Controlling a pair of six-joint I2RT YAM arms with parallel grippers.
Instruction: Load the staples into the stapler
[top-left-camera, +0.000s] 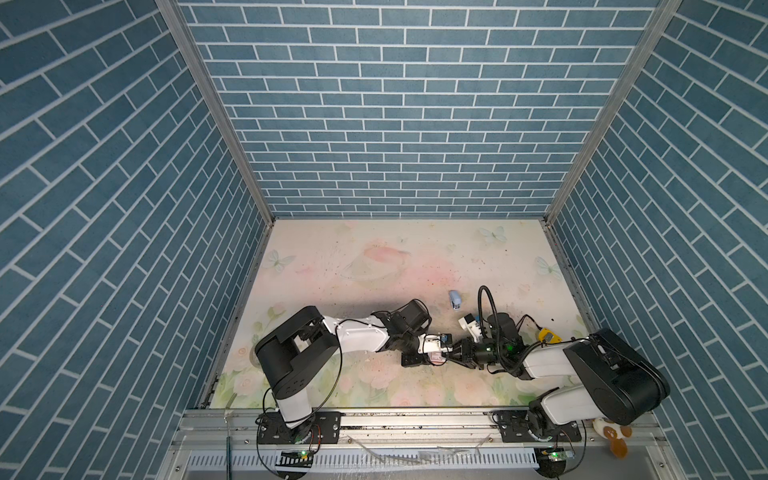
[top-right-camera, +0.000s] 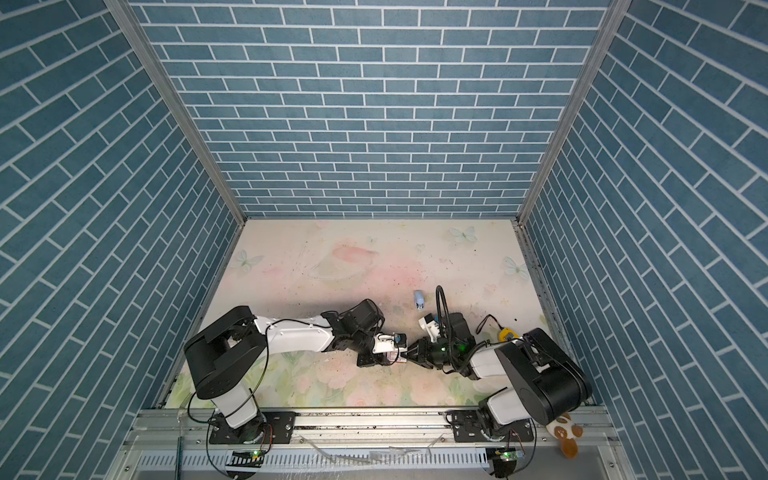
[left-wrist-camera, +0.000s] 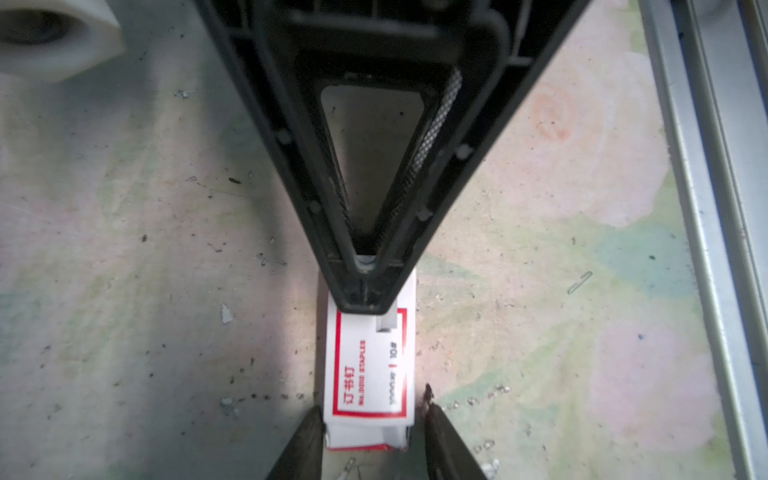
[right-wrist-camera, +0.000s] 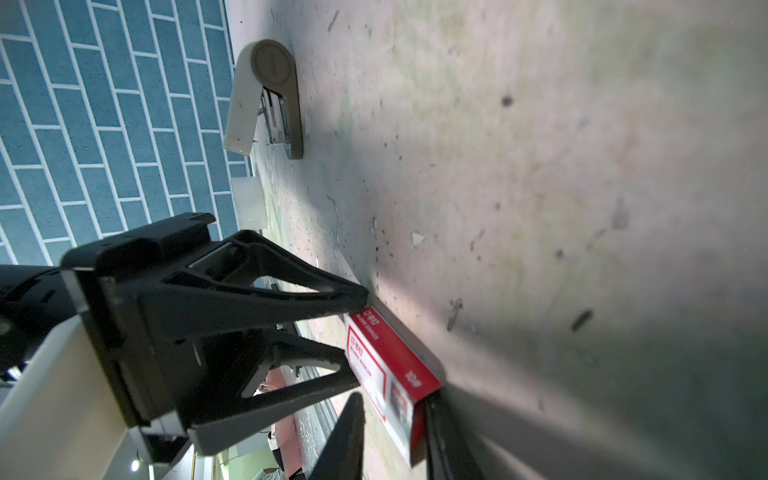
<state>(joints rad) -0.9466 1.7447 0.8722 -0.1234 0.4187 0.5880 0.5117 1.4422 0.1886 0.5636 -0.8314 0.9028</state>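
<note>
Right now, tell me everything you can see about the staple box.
The box is a small flat carton, seemingly cardboard: white top with a red frame, red Chinese characters, "STAPLES" and "10#"; red long sides. It lies flat on the table. The left pincer closely straddles one end; the right pincer has its tips at the other end. Whether either grips it is unclear.

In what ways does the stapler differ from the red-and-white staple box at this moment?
The stapler is plain and pale; the staple box is white with red print. The stapler has a round hinge and its top arm angled off its base; the staple box is a flat rectangle. The stapler stands alone; the left end effector straddles the staple box. Both are small.
</note>
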